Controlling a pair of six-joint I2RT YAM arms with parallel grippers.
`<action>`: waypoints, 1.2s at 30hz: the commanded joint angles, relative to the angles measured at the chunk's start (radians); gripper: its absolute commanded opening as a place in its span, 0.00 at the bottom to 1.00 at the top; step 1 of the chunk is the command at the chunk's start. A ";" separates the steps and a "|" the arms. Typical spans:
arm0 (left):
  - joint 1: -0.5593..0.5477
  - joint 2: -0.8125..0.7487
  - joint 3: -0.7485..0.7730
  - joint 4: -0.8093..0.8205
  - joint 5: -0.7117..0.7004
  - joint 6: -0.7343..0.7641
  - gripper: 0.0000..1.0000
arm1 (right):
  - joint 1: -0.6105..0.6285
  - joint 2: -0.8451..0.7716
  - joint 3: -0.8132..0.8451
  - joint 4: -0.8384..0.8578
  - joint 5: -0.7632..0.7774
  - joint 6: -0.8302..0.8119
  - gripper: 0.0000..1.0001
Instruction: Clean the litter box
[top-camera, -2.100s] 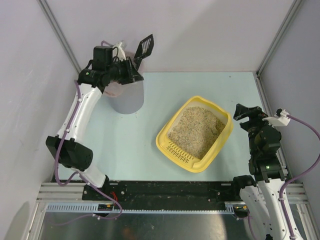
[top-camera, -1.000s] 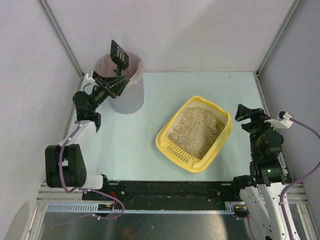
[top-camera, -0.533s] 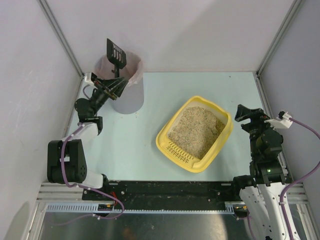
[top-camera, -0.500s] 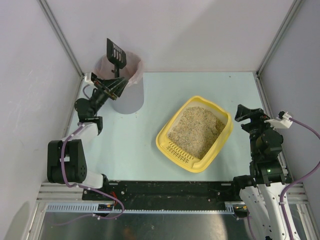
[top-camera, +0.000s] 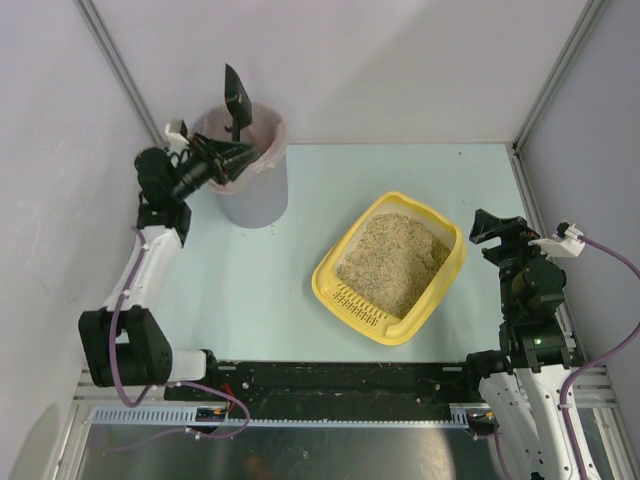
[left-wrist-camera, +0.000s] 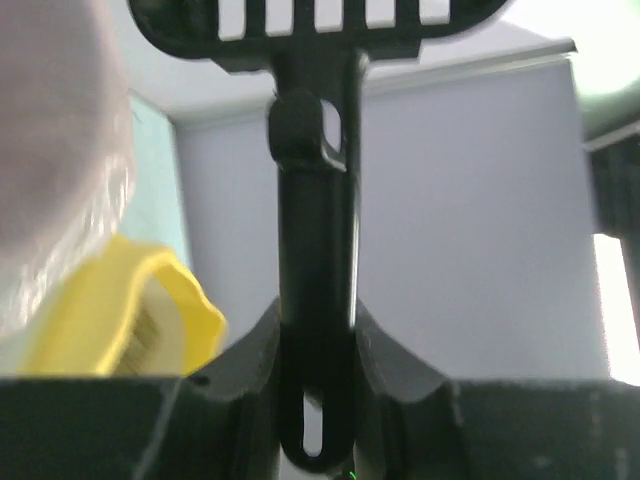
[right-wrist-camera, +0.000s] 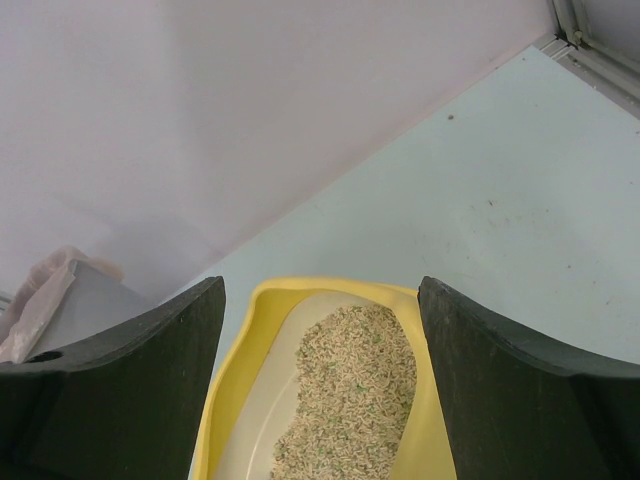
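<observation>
Now that our left hand (top-camera: 226, 152), gripping the scoop (top-camera: 237, 98), has turned it edge-on over the bin (top-camera: 256, 200), we judge the waste dumped. Our right hand (top-camera: 493, 228) gapes wide.

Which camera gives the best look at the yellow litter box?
Top external: the whole litter box shows, grille and litter. Right wrist shows one end; left wrist only a blurred yellow corner.
</observation>
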 joint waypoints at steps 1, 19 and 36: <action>0.004 -0.118 0.240 -0.650 -0.160 0.654 0.00 | -0.001 -0.007 0.004 0.014 0.015 -0.013 0.83; -0.637 -0.056 0.591 -1.358 -1.266 1.400 0.00 | -0.001 -0.031 0.002 0.000 0.035 -0.015 0.83; -0.910 0.149 0.763 -1.634 -1.205 1.283 0.00 | -0.001 -0.016 0.004 0.000 0.038 -0.015 0.83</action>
